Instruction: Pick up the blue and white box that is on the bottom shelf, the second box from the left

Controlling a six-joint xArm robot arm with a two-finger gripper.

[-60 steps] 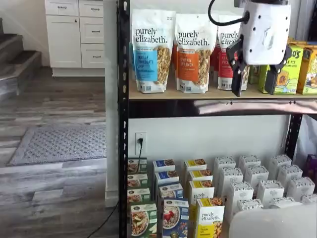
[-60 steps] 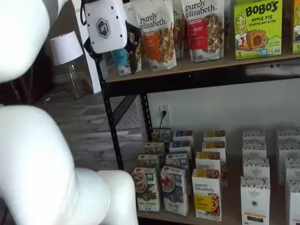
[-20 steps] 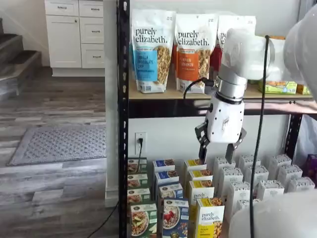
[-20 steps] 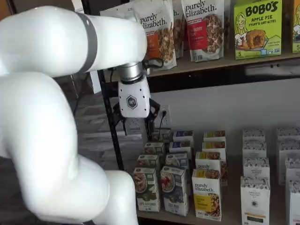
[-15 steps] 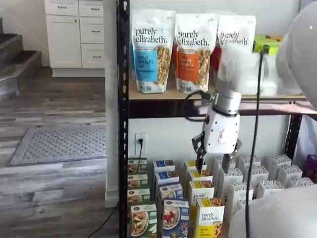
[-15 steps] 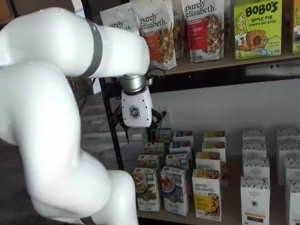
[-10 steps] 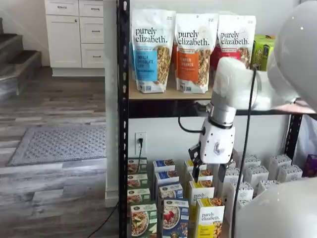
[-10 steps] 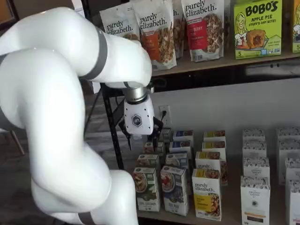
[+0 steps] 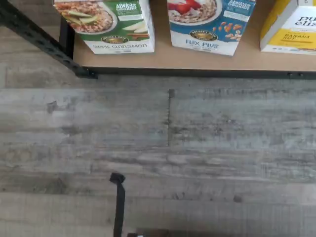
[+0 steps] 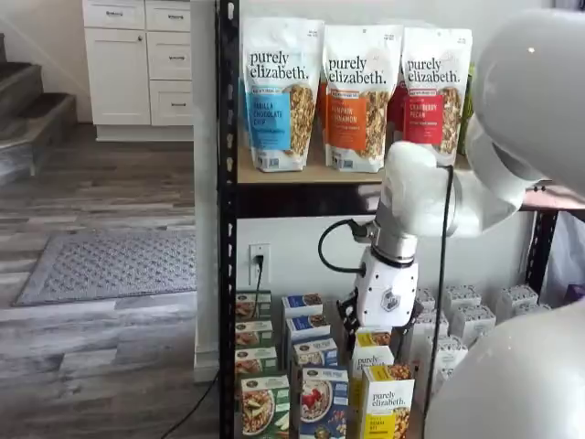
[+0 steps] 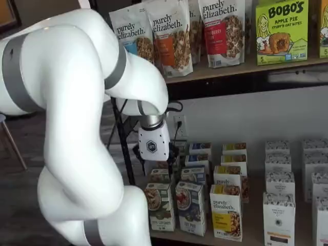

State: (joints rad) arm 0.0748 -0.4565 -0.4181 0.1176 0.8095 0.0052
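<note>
Although the white-bodied gripper (image 10: 366, 331) showed in both shelf views (image 11: 156, 165), its black fingers were seen only in part and against the boxes, so whether they stood apart or together could not be told. The gripper hung from the white arm (image 11: 97, 66) over the left end of the bottom shelf (image 11: 246, 228), the lowest tier of the black steel-post rack, above the rows of small boxes and not touching any box that could be made out.

The blue and white box (image 11: 190, 207), a small upright cardboard cereal box with a bowl of berries on its front, stood in the front row of that shelf. It was just beside a green and white cardboard box (image 11: 160, 206) on one side and a yellow and white "purely elizabeth" box (image 11: 226, 211) on the other. More boxes of like colours stood in rows behind them, and grey-white patterned boxes (image 11: 279, 218) filled the shelf further along.

In the wrist view the same three front-row boxes lay along the tan shelf edge: the green one (image 9: 106, 24), the blue one (image 9: 211, 23) marked "Flax Plus", and a corner of the yellow one (image 9: 291, 27). Grey wood-plank floor (image 9: 158, 148) filled most of that view.

On the tan board tier above stood tall granola bags (image 10: 281, 91), and a green "BOBO'S" box (image 11: 282, 31).
</note>
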